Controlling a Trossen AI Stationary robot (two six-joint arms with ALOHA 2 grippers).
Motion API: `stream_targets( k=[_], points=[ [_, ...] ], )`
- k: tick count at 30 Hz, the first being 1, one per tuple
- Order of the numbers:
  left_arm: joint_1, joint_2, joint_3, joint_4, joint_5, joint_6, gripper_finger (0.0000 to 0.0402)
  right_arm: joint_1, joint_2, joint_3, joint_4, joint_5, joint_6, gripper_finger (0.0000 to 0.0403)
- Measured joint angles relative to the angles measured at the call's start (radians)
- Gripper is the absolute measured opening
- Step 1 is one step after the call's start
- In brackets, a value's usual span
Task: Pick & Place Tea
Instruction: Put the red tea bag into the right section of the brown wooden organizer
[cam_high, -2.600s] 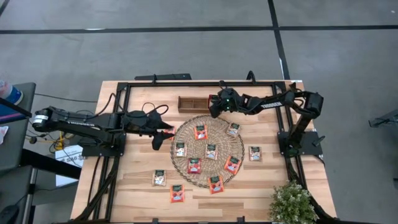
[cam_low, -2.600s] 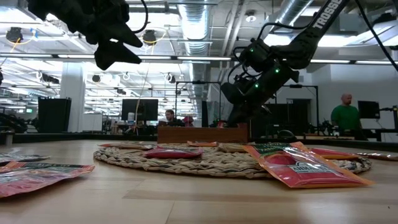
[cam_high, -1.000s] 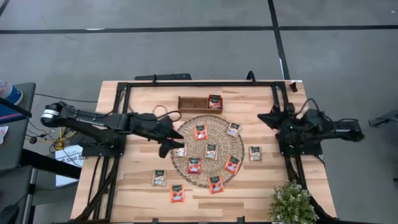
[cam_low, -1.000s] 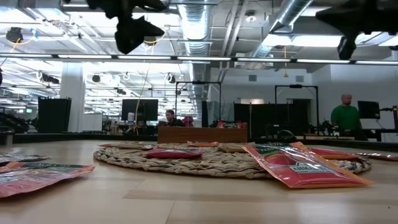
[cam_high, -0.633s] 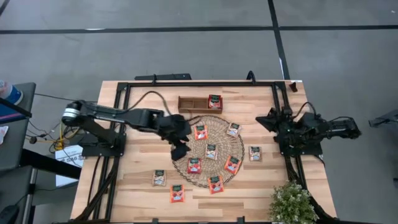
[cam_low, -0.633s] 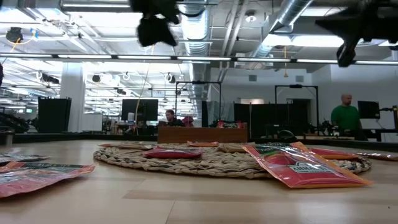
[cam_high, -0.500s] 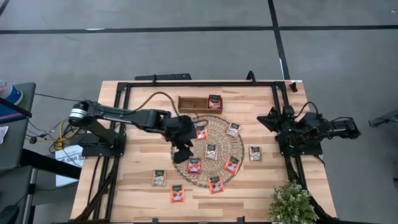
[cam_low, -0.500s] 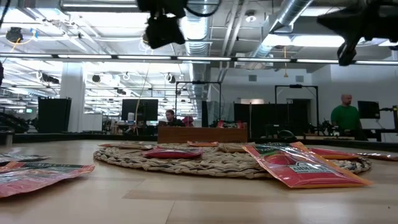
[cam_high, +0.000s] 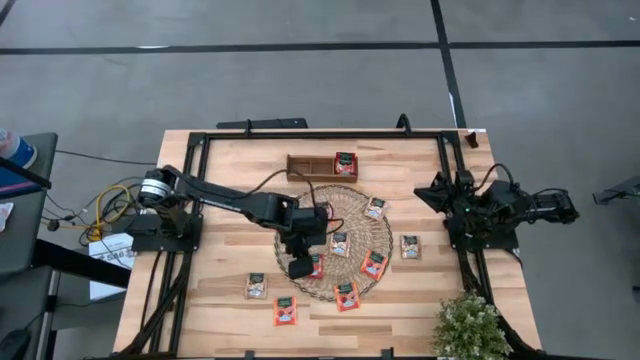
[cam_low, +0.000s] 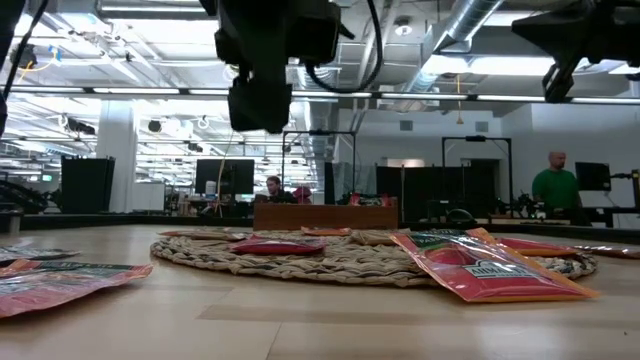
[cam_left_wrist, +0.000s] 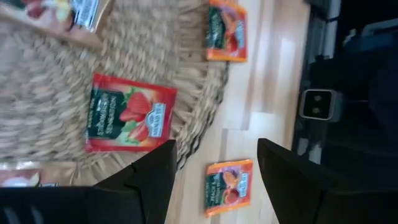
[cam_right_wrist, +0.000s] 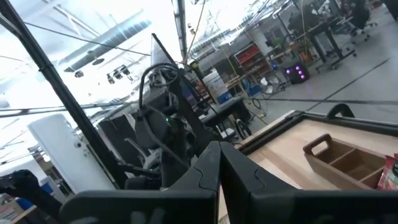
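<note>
Several small square tea packets lie flat on the round woven mat (cam_high: 335, 243), among them a red one (cam_left_wrist: 129, 121) near its edge. Others lie on the bare wood (cam_high: 410, 246) (cam_high: 257, 285) (cam_high: 285, 310). One packet (cam_high: 345, 163) sits in the brown wooden tray (cam_high: 308, 166). My left gripper (cam_high: 300, 266) hangs open above the near left part of the mat, slanting down, its fingers (cam_left_wrist: 155, 171) clear of everything; it partly hides a red packet (cam_high: 317, 265). My right gripper (cam_high: 420, 191) is shut, folded back at the right edge.
A black frame (cam_high: 320, 133) runs along the table's far edge and down both sides. A potted plant (cam_high: 468, 328) stands at the near right corner. Bare wood shows near the front edge. People stand in the room beyond the table.
My left gripper has swung toward the table's right and near edges, out over the mat, sinking and tipping from near level to slanting down. It stays open. The packets lie as before.
</note>
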Motion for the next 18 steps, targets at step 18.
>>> stream_targets(
  k=[18],
  points=[
    [-0.015,0.064,0.0,-0.007,-0.314,0.11,0.0216,0.0,0.0,0.0,-0.05,-0.001,0.0,0.0001]
  ],
)
